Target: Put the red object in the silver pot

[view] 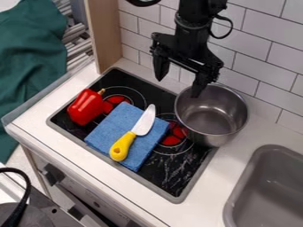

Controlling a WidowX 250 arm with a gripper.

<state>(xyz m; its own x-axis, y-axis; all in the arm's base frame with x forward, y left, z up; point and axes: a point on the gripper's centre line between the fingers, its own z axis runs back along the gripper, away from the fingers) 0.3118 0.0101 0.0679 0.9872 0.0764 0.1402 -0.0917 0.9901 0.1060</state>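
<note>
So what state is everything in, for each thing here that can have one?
Pincer: open, nothing held
Pepper: on its side, outside the pot
Pot: upright, no lid, empty
Cloth: folded, lying flat
Knife: lying on the cloth
Stove: on or off, can't tell

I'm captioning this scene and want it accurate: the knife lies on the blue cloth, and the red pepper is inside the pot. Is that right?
The pepper isn't inside the pot; the camera view shows it on the stove. The knife does lie on the blue cloth.
</note>
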